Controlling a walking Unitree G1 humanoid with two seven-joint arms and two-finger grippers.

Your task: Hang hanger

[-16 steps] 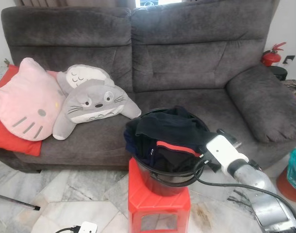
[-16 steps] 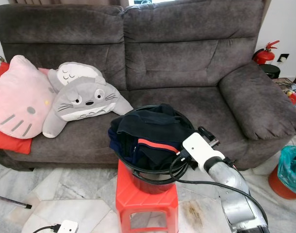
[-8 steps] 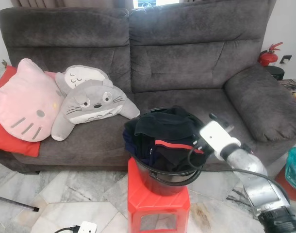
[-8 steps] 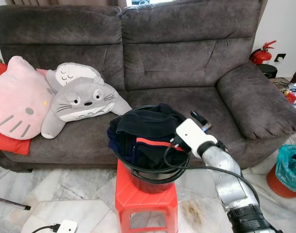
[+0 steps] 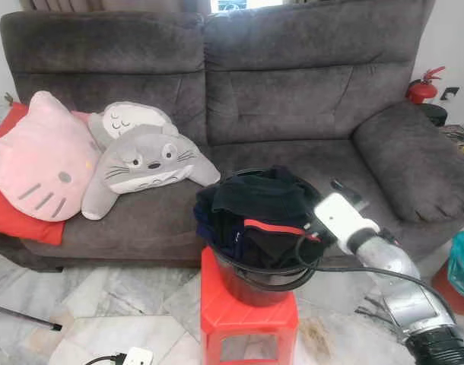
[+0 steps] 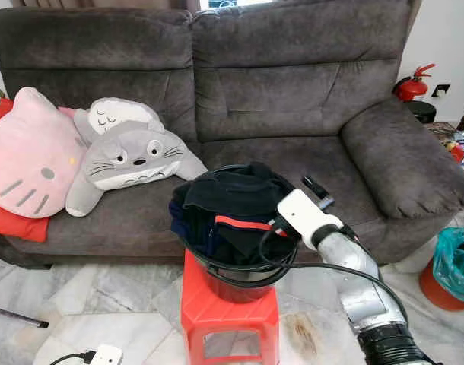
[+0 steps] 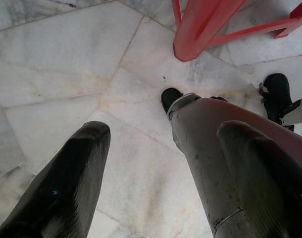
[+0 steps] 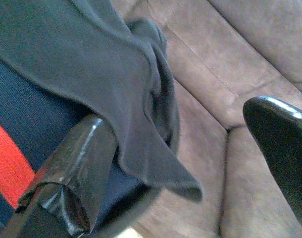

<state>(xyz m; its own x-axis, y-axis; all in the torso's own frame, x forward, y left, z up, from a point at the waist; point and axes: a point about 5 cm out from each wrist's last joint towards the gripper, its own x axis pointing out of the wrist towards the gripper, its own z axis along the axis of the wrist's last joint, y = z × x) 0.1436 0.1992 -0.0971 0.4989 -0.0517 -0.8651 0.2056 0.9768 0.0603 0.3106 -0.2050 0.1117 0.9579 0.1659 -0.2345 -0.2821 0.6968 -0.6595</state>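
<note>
We see the right gripper (image 8: 185, 163) extended over the near-right rim of a black bucket (image 5: 259, 285) that stands on a red stool (image 5: 247, 319) in front of a grey sofa (image 5: 293, 99). Its fingers (image 8: 72, 173) are spread wide and hold nothing; one finger lies against the dark clothes (image 5: 259, 205) heaped in the bucket, with a fold of dark fabric draped over it, and the other finger stands clear above the sofa seat. A red stripe (image 8: 7, 163) on the clothing lies just beside the lower finger. A black cable (image 6: 293, 262) loops from the wrist beside the bucket rim.

We cannot identify a hanger among the clothes.

The left gripper (image 7: 161, 183) hangs idle, pointing down at the marble floor (image 7: 67, 64) near a leg of the stool, its fingers wide apart and empty.

Well to the left of the right gripper, a pink cat cushion (image 5: 38, 156) and a grey plush toy (image 5: 144, 160) rest on the sofa seat.
</note>
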